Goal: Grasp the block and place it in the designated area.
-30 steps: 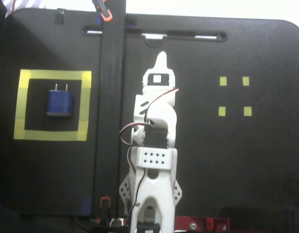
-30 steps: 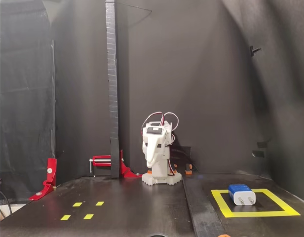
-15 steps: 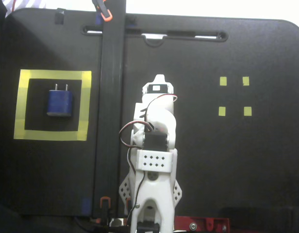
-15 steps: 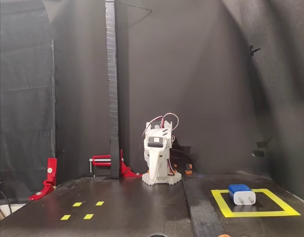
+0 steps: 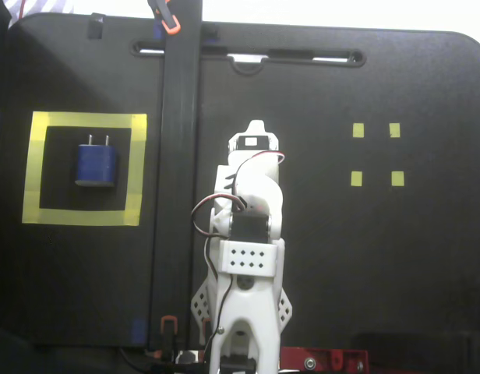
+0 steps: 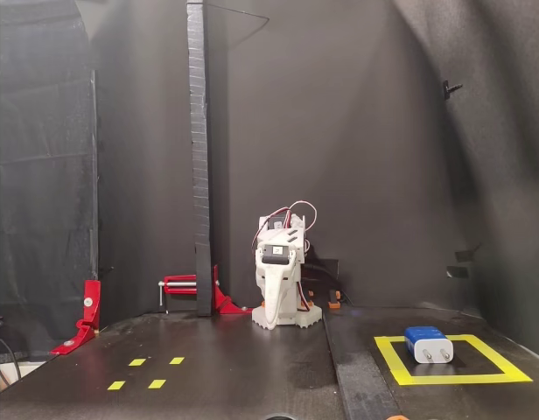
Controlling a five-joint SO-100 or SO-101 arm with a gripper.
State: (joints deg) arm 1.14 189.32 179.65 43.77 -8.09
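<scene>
In a fixed view from above, the block (image 5: 96, 164) lies inside the designated area (image 5: 83, 217) at the left of the black table (image 5: 380, 257), prongs pointing to the far edge. The white arm (image 5: 248, 257) is folded at the middle. In a fixed view from the front, the fingers (image 6: 275, 311) point down together, holding nothing, well apart from the block (image 6: 428, 344) at the right.

The black table (image 5: 365, 257) is seen bearing the block (image 5: 96, 164) inside the designated area (image 5: 139, 167), left of the folded pincer (image 5: 257, 125); four tape squares (image 5: 375, 153) lie to its right.
</scene>
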